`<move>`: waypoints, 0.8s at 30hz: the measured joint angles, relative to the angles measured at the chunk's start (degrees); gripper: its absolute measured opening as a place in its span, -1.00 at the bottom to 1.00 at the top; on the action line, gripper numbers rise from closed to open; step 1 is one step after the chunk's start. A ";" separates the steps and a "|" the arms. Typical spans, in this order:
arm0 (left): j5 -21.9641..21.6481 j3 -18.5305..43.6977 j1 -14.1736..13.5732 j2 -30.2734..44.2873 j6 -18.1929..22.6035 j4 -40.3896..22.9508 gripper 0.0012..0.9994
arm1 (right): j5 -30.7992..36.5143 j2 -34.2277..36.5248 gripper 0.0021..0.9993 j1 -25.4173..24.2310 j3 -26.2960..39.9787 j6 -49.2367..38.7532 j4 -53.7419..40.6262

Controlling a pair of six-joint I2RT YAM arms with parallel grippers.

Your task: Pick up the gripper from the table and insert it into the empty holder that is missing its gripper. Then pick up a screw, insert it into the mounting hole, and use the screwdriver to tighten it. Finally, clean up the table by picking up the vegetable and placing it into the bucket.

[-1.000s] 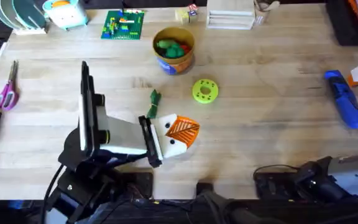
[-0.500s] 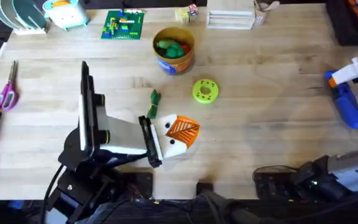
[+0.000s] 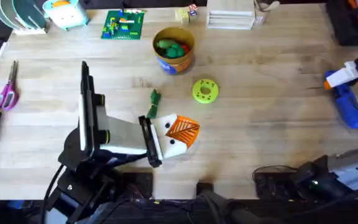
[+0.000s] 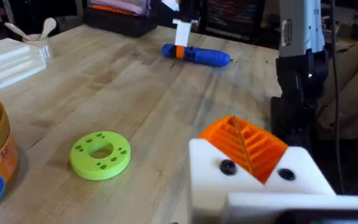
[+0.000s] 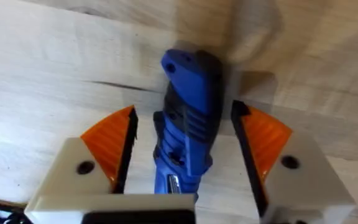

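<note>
Right gripper point(image 5: 182, 158) sits at the far right of the table, directly over the screwdriver point(image 3: 347, 102). Fingers are spread wide, one orange pad point(image 5: 114, 146) on each side of the blue body with clear gaps — straddling it, not yet gripping.

Screwdriver lies flat on the wood. Its long axis runs from the butt end, farther from the bases, to the metal tip, nearer them and slightly further right. In the right wrist view the body runs straight up the middle between the fingers, so its axis lies across the closing direction. Judged well lined up: a plain squeeze should catch it across the width.

Left gripper point(image 3: 179, 134) rests low near table centre. Orange ribbed finger and white mount are visible; whether it is open or closed cannot be told, and nothing is seen in it. It is well apart from the screwdriver — the right arm is plainly the nearer.

Vegetable point(image 3: 153, 102) lies on the wood just beyond the left gripper, between it and the bucket point(image 3: 174, 50). The bucket already holds green pieces. A lime-green disc point(image 3: 205, 91) lies between bucket and left gripper.

Step judged in hand: picking up the screwdriver.
</note>
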 joint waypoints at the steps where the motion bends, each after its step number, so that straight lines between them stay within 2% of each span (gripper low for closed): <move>1: 0.00 0.00 0.00 0.00 0.00 0.00 -0.99 | 0.00 0.40 0.80 0.01 0.00 0.00 -0.09; 11: 0.00 0.00 0.00 0.00 0.00 0.00 -0.99 | 1.63 1.79 0.79 0.64 0.00 -0.07 -0.28; 15: 0.00 0.00 0.00 0.00 0.00 0.00 -0.99 | 2.60 1.79 0.45 0.74 0.00 -0.46 -0.13; 20: 0.00 0.00 0.00 0.00 0.00 0.00 -0.99 | 2.80 1.81 0.18 0.74 0.00 -0.46 -0.35; 24: 0.00 0.00 0.00 0.00 0.00 0.00 -0.99 | 2.93 1.81 -0.22 0.92 0.00 -0.35 -0.28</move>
